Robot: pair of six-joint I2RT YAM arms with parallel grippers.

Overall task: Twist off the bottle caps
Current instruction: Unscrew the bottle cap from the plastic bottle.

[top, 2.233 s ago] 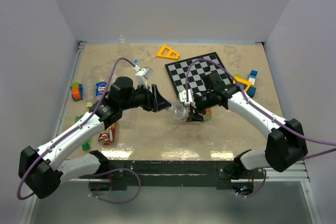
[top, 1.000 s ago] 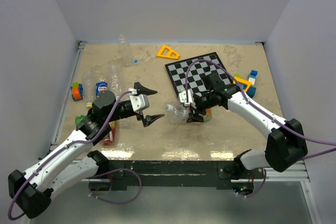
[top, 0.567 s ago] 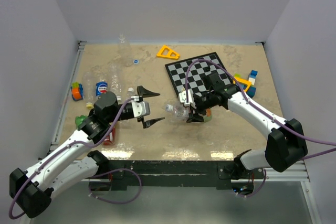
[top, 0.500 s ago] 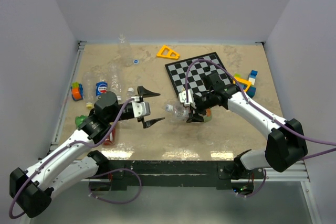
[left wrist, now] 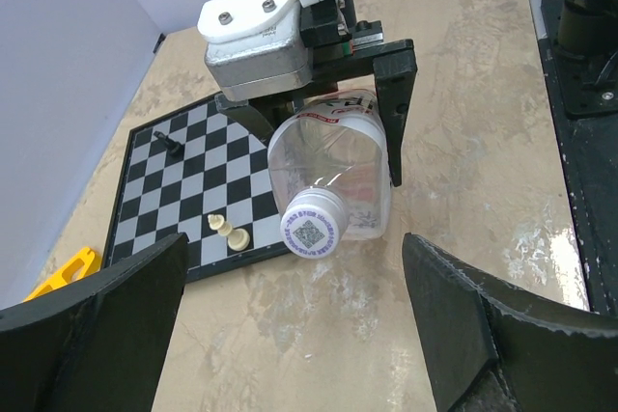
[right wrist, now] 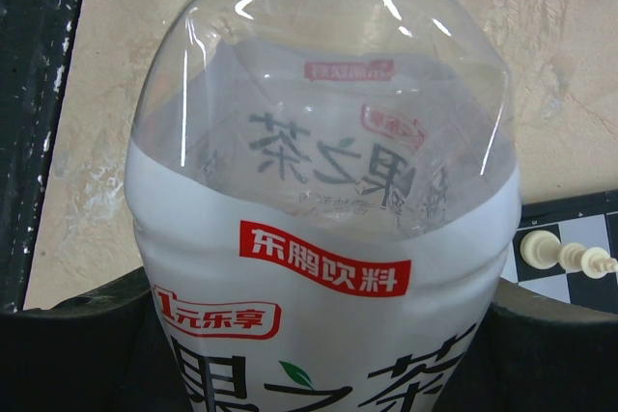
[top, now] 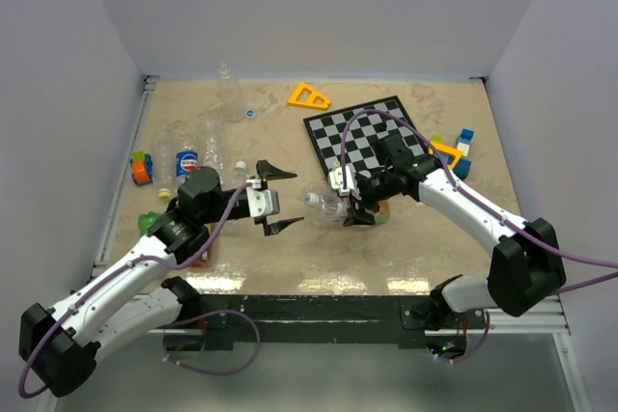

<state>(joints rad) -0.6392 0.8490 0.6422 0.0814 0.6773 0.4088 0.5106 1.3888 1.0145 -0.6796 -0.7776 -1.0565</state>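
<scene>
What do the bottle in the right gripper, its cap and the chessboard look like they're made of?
Bottle: thin clear plastic, glossy; the shoulder is see-through and catches highlights, with a white printed label lower down.
Cap: opaque white plastic, most likely, with a printed code on top.
Chessboard: flat black-and-white board with a thick black rim; cannot tell which material.

I see 1 bottle (top: 329, 206) just before the chessboard (top: 367, 132), its cap (left wrist: 312, 231) facing left toward my left gripper (top: 294, 198).

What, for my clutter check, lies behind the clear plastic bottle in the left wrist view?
A checkered chessboard bearing a black pawn and toppled white piece; the bottle hides one corner.
</scene>
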